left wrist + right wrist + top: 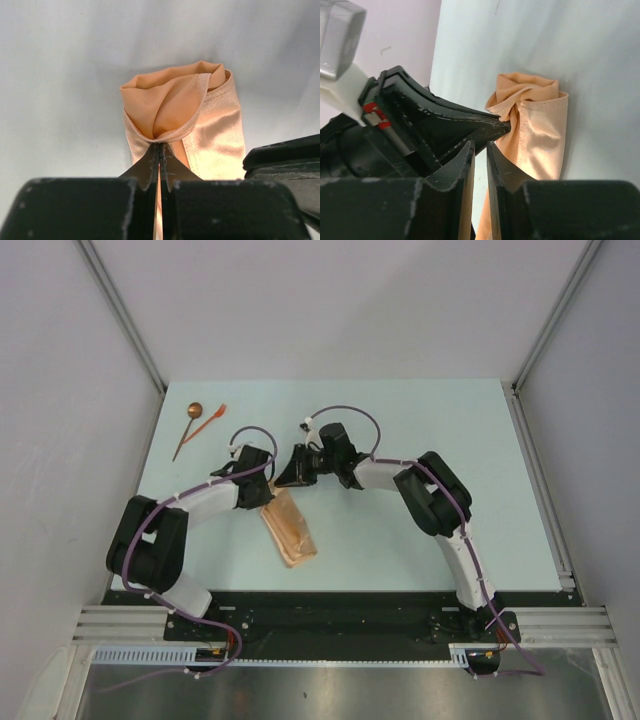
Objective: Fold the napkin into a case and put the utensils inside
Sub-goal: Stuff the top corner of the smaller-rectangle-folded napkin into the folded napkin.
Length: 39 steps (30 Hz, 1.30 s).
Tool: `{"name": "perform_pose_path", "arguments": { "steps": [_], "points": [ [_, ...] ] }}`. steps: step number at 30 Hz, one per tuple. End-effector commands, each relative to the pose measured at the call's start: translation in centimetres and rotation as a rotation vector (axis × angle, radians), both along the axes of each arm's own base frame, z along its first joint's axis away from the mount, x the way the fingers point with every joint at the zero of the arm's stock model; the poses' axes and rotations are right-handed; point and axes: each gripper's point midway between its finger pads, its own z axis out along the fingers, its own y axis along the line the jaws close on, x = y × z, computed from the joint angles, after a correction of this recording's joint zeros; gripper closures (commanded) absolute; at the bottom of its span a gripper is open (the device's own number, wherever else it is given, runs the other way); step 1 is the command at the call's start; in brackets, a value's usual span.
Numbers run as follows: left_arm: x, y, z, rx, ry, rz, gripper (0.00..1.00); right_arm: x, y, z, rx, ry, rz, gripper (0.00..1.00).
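top external view: a pale blue-green counter (420,530) stands in a booth of plain grey-white walls (330,300), with aluminium posts (118,310) rising at the two back corners. the surface is matte and even. a black plate (330,615) along the near edge carries both arm bases. nearer than that come a ribbed aluminium rail (560,625) and a dull metal sheet (350,690).

the case (290,530) lies left of centre on the counter, a narrow tan-orange strip set at a slant, its near end close to the black plate. the spoon (187,428) and the orange-red fork (213,420) lie side by side near the far left corner, well apart from the case. i cannot tell if they touch.

both arms bend inward and meet over the far end of the case. the left tool (160,150) is pressed together on the hem of the top layer there, which stands raised so the mouth gapes. the right tool (480,145) is just beside it, its fingers a thin gap apart with nothing visibly between them. in both wrist views the counter around the cloth is smooth and pale, with soft shadows.
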Motion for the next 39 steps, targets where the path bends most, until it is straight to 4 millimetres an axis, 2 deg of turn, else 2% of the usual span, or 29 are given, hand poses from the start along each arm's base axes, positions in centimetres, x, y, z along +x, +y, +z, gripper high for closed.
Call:
{"name": "perform_pose_path", "arguments": {
  "steps": [1,4,8,9,16,18,19,21,23,24,25,26,27,28,29,31,34,37,39],
  "points": [
    [0.7,-1.0,1.6,-0.079,-0.049,-0.014,1.0,0.4,-0.5,0.9,-0.039,-0.079,0.025,0.8],
    [0.9,-1.3,1.9,-0.118,-0.051,-0.028,1.0,0.8,-0.3,-0.5,-0.063,-0.076,0.019,0.8],
    [1.0,-1.8,2.3,-0.167,-0.062,-0.036,1.0,1.0,0.6,-1.9,-0.078,-0.074,0.027,0.85],
    [1.1,-1.7,2.2,-0.168,-0.06,-0.034,1.0,0.8,0.7,-3.0,-0.097,-0.063,0.032,0.85],
    [1.0,-1.7,1.3,-0.186,-0.037,-0.031,1.0,0.9,2.2,-5.8,-0.158,-0.076,0.007,0.93],
    [1.0,-1.9,1.1,-0.199,-0.036,-0.037,1.0,1.5,2.9,-5.5,-0.143,-0.071,-0.016,0.97],
    [1.1,-2.6,1.2,-0.231,-0.04,-0.052,1.0,1.4,3.2,-6.2,-0.14,-0.047,-0.016,0.98],
    [1.0,-2.9,0.8,-0.245,-0.027,-0.057,1.0,1.6,3.8,-5.3,-0.093,-0.018,-0.039,0.99],
    [1.2,-2.9,1.1,-0.243,-0.029,-0.064,1.0,1.9,3.6,-4.4,-0.069,-0.024,-0.055,0.99],
    [1.1,-2.7,1.3,-0.235,-0.028,-0.062,0.96,1.9,2.7,-4.9,-0.074,0.009,-0.075,0.99],
    [1.3,-2.5,1.7,-0.231,-0.039,-0.065,0.88,2.2,2.6,-3.6,-0.035,-0.01,-0.078,0.99],
    [1.4,-2.4,2.1,-0.234,-0.05,-0.062,0.83,2.2,2.3,-3.3,-0.024,-0.006,-0.076,0.99],
    [1.3,-2.0,2.3,-0.232,-0.048,-0.054,0.76,1.8,1.6,-4.0,-0.034,0.021,-0.078,0.99],
    [1.5,-1.9,3.3,-0.239,-0.073,-0.056,0.63,2.0,1.2,-3.4,-0.017,0.008,-0.079,1.0],
    [1.5,-1.9,3.7,-0.241,-0.079,-0.058,0.57,2.0,1.0,-2.5,-0.005,0.0,-0.075,1.0],
    [1.6,-1.5,5.1,-0.25,-0.109,-0.054,0.49,1.5,0.6,-2.0,0.005,0.005,-0.057,1.0],
    [2.0,-1.3,7.0,-0.284,-0.148,-0.058,0.49,1.1,0.3,-0.8,0.018,-0.004,-0.04,1.0],
    [2.8,-1.2,7.9,-0.291,-0.161,-0.068,0.51,1.0,0.3,0.6,0.034,-0.019,-0.038,0.99],
    [3.0,-1.5,7.3,-0.294,-0.133,-0.084,0.55,1.0,0.2,1.2,0.036,-0.025,-0.035,0.99]
  ]
}}
